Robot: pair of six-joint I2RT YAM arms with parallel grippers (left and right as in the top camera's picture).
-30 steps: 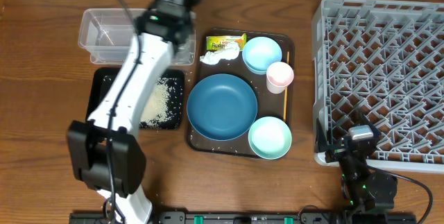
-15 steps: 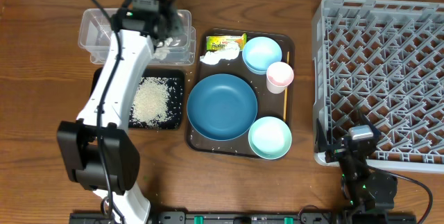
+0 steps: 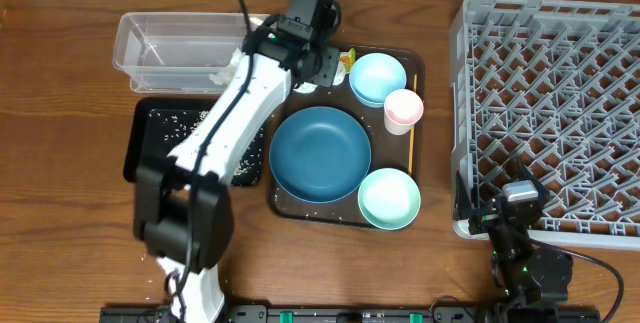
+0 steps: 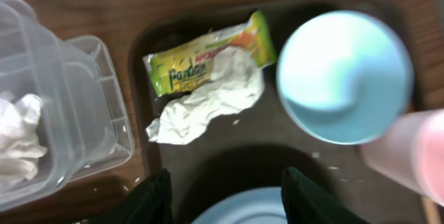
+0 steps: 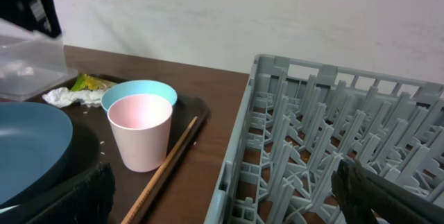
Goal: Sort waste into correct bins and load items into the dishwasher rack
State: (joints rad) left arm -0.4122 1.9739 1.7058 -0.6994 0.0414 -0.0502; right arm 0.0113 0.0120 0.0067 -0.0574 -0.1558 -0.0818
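Observation:
My left gripper (image 3: 322,63) is open and empty, well above the brown tray's back left corner; it also shows in the left wrist view (image 4: 229,200). Just ahead of it lie a crumpled white tissue (image 4: 208,102) and the yellow-green wrapper (image 4: 201,61). Another tissue (image 4: 21,141) lies in the clear tub (image 3: 170,43). Rice (image 3: 240,163) lies in the black tray (image 3: 145,143), partly hidden by the arm. The dark blue plate (image 3: 320,153), two pale blue bowls (image 3: 377,76) (image 3: 390,198), pink cup (image 3: 403,108) and orange stick (image 3: 412,143) sit on the tray. My right gripper (image 5: 222,203) is open beside the grey rack (image 3: 550,103).
The brown serving tray (image 3: 285,203) lies between the bins and the rack. The right arm's gripper (image 3: 525,263) sits at the front right, by the rack's front wall. A few loose grains lie on the tray by the plate.
My left arm has swung from over the clear tub to the right, over the tray's back left corner. The right arm has not moved.

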